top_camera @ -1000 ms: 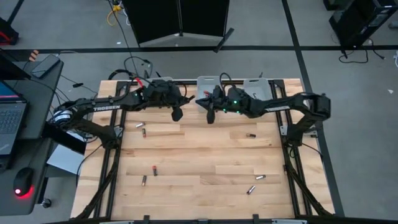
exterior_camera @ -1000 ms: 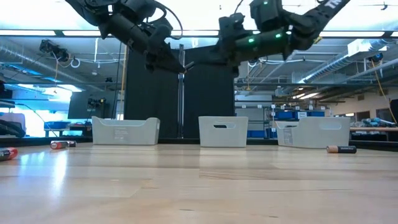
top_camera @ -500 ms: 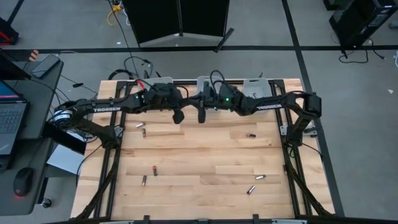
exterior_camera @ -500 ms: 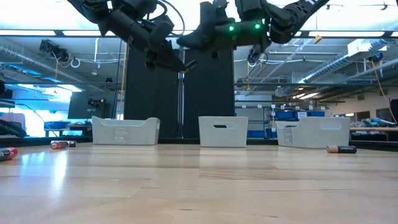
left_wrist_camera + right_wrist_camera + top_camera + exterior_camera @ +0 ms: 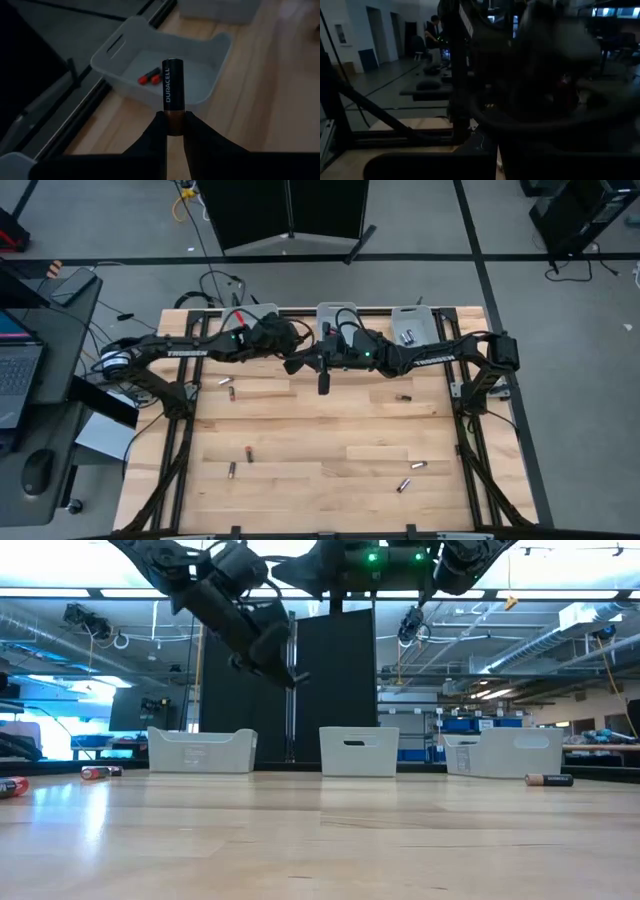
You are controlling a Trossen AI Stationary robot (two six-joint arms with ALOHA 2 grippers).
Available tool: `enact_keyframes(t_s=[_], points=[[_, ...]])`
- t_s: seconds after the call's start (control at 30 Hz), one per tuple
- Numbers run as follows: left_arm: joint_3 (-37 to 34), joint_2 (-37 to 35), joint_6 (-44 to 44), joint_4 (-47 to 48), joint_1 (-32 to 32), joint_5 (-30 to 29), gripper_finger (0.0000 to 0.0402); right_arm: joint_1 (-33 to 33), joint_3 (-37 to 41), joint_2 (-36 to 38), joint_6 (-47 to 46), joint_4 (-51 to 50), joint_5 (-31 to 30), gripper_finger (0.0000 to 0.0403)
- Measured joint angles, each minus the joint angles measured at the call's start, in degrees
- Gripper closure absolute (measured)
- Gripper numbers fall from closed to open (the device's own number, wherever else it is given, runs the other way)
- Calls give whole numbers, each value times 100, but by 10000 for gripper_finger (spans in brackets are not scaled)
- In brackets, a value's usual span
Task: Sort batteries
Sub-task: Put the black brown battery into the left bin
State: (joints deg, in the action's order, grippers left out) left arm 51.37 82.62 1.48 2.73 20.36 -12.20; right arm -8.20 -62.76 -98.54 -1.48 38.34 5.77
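Black-and-copper battery [image 5: 172, 100] in left hand [image 5: 172, 131]

**Four cameras, one table**

The high view looks straight down on the whole table [image 5: 320, 430]. The low view sits at tabletop height, facing three bins [image 5: 358, 751] also seen overhead. Each wrist view looks forward, close, along its arm.

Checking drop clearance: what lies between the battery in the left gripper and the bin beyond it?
In the left wrist view, nothing: the left gripper holds the Duracell battery in open air in front of the translucent bin, which holds two red-ended batteries.
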Motion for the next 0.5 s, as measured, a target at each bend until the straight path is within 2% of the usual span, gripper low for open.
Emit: enact_keyframes(t_s=[0.27,0.5], points=[[-2,281,610,140,-17,-426,360,16,-14,0,20,-2,-281,383],[-9,335,1450,929,-177,-333,360,-69,-14,2,15,-126,-354,383]])
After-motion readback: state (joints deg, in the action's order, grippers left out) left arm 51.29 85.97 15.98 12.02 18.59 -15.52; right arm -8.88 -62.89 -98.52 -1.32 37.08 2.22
